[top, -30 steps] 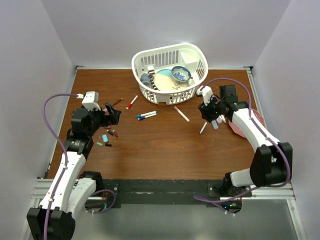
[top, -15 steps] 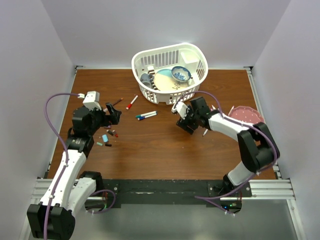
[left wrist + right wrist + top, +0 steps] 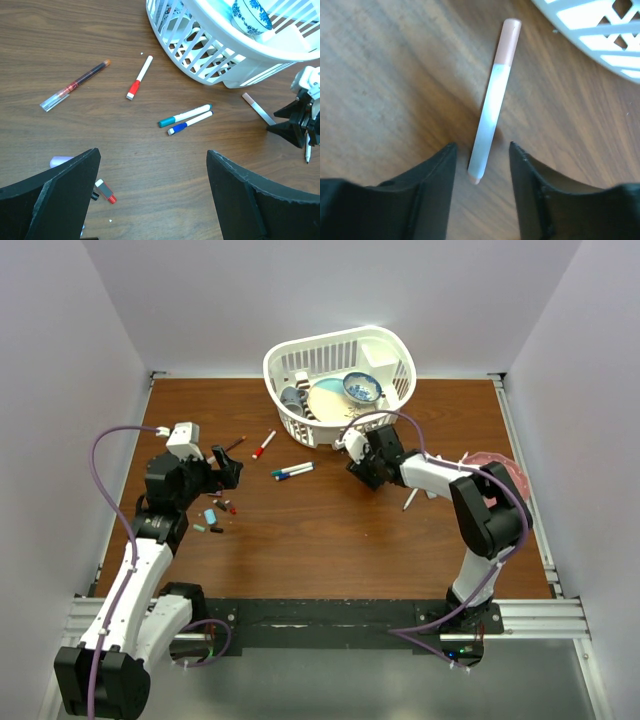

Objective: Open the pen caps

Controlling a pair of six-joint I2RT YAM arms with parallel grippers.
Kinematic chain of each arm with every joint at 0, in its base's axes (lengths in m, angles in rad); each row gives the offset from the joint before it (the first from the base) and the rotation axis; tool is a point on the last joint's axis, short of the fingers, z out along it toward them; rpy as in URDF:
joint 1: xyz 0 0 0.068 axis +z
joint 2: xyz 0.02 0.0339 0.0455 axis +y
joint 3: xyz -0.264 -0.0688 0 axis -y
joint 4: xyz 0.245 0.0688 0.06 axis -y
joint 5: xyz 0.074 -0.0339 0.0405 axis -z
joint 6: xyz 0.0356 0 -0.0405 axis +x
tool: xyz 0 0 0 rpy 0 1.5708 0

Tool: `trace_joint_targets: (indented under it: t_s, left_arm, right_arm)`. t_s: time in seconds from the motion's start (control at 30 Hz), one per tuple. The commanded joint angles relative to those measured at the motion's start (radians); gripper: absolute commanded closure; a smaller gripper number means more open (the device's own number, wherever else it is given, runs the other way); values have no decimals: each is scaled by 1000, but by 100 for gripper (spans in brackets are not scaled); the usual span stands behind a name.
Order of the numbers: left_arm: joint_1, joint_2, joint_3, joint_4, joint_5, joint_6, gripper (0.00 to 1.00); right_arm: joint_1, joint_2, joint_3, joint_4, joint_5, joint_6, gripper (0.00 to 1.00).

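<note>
A white marker (image 3: 491, 112) with a pink pen cap (image 3: 510, 42) lies on the table in front of the basket. My right gripper (image 3: 482, 146) is low over its uncapped-looking near end, open, one finger on each side with a small gap to the barrel. It shows at the table's middle right (image 3: 360, 468). My left gripper (image 3: 152, 155) hangs wide open above bare wood at the left (image 3: 226, 469), holding nothing. A red-capped marker (image 3: 139, 78), a teal-capped one (image 3: 184, 115) and a blue-capped one (image 3: 190, 123) lie ahead of it. Loose caps (image 3: 212, 516) lie under the left arm.
A white slatted basket (image 3: 385, 340) with dishes stands at the back centre, close behind my right gripper. A dark red pen (image 3: 75, 85) lies at the far left. Another marker (image 3: 408, 498) lies beside the right arm, and a pink plate (image 3: 503, 462) sits at the right edge.
My right arm has swung left from the table's right side to the pink-capped marker and lowered over its end, its jaws widening and then narrowing. The left arm has not moved.
</note>
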Motion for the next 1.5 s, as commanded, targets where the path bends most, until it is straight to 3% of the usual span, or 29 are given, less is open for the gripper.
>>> trace_joint_targets:
  t_s: [0.0,0.17,0.27,0.43,0.53,0.67,0.7,0.87,1.03,1.07,1.1,1.17,1.3,1.47]
  left_arm:
    - [7,-2,3,35,-4,26,7]
    - [7,-1,2,38,5,28,7]
    - [7,-4,-1,52,48,29,7]
    - [7,14,-39,145,243,-10,7]
    - [5,51,-90,260,387,-116,7]
    - [-19,105,-251,533,472,-460,7]
    - [-39,114,-286,647,444,-513,7]
    - [-274,189,-398,792,140,-737,7]
    - [-343,326,-409,918,91,-837,7]
    - [-348,336,-402,921,106,-836,7]
    - [-349,343,-388,920,114,-828,7]
    - [-349,334,-380,905,128,-796,7]
    - [-349,252,-351,756,87,-675,7]
    - [-349,68,-280,436,-89,-488,5]
  right_arm:
    - [2,33,44,-49,7,17,57]
    - [2,41,44,-137,1,0,75]
    - [2,18,33,-196,-59,-4,91]
    - [8,-57,-24,-255,-190,-15,100]
    - [8,-98,-27,-275,-263,6,100]
    - [10,-128,-2,-289,-332,45,100]
    - [8,-132,4,-290,-344,61,100]
    - [13,-114,25,-315,-435,98,100]
    - [19,-92,50,-310,-354,141,100]
    - [21,-94,65,-321,-332,141,98]
    - [21,-97,68,-331,-327,138,87]
    - [21,-124,79,-348,-327,97,79]
    - [21,-140,91,-387,-265,60,47]
    - [47,-53,116,-425,-173,60,42]
